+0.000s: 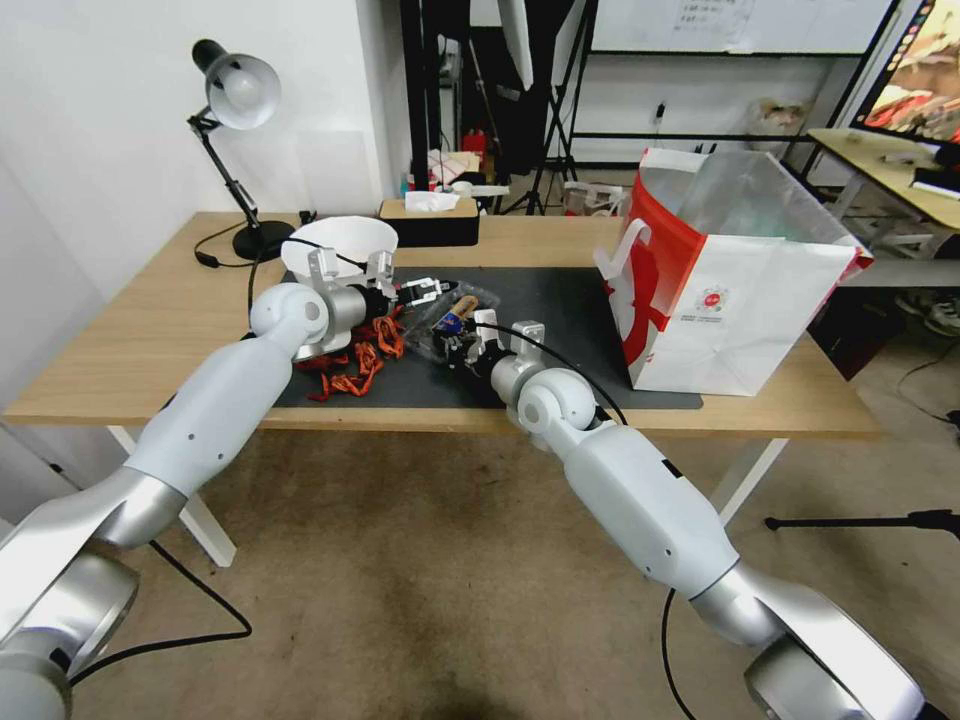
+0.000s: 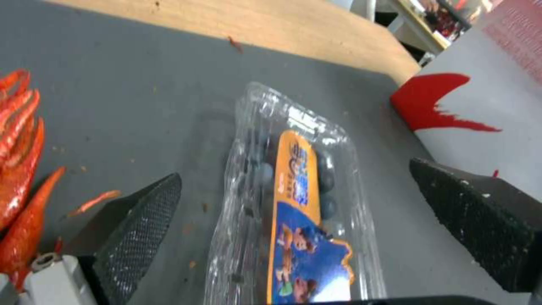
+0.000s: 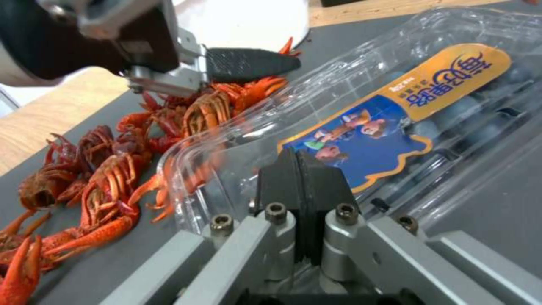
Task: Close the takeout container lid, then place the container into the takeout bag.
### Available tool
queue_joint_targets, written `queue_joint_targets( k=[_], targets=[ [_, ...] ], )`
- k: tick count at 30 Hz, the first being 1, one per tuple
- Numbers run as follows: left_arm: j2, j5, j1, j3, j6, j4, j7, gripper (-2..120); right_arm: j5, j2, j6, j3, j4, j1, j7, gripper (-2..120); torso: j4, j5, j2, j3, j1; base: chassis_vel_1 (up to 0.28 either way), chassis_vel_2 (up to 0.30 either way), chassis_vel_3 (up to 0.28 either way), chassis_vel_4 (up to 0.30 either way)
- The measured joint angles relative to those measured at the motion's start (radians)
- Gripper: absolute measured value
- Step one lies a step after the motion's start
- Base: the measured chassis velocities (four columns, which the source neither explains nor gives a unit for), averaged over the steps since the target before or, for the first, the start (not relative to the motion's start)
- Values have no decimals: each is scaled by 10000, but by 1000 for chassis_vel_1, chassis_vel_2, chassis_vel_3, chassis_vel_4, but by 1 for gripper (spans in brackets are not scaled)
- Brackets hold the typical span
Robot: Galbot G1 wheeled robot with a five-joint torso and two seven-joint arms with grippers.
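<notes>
Right gripper (image 3: 299,186) clamped on the lid's (image 3: 361,127) clear edge, low centre of its wrist view.
Bag (image 1: 740,290) stands open at right of the head view; container (image 1: 455,325) lies mid-frame on the mat (image 1: 560,300), near the crayfish (image 1: 350,365). Left gripper (image 2: 305,220) hangs spread wide over it. Thin, slick, springy plastic probably buckles easily; grip the stiffer rim, lightly.

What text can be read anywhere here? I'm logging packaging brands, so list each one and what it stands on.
Lid of the takeout container: large stylised characters on the orange part of its label, not legible enough to quote; cartoon figures on the blue part.
Takeout bag: small round red logo with a line of print beneath, too small to read.
Whiteboard at the back: faint writing, unreadable.
Bag's side: a block of small red print, too blurred to read.
</notes>
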Motion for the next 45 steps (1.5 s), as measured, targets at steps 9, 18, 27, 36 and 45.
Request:
queue_joint_targets(
  k=[9,18,27,36,45],
  targets=[
    [-63,21,-117,-79,551,145,-133,100,-8,65,-3,-93,-31,46,-23,0,1,0,0,0,0,0,0,0,0],
    [-253,80,-278,-151,891,322,-124,100,-5,59,-11,-174,-48,93,-38,0,0,0,0,0,0,0,0,0,0],
    [-256,222,-290,12,900,350,-27,100,16,71,-11,-208,-52,96,-47,0,2,1,0,0,0,0,0,0,0],
    [-195,318,-312,223,888,373,45,93,50,60,-13,-235,-39,122,-44,0,2,1,0,0,0,0,0,0,0],
    [-100,377,-338,362,870,363,62,60,51,59,-13,-239,-23,90,-41,0,3,1,0,0,0,0,0,0,0]
  ],
)
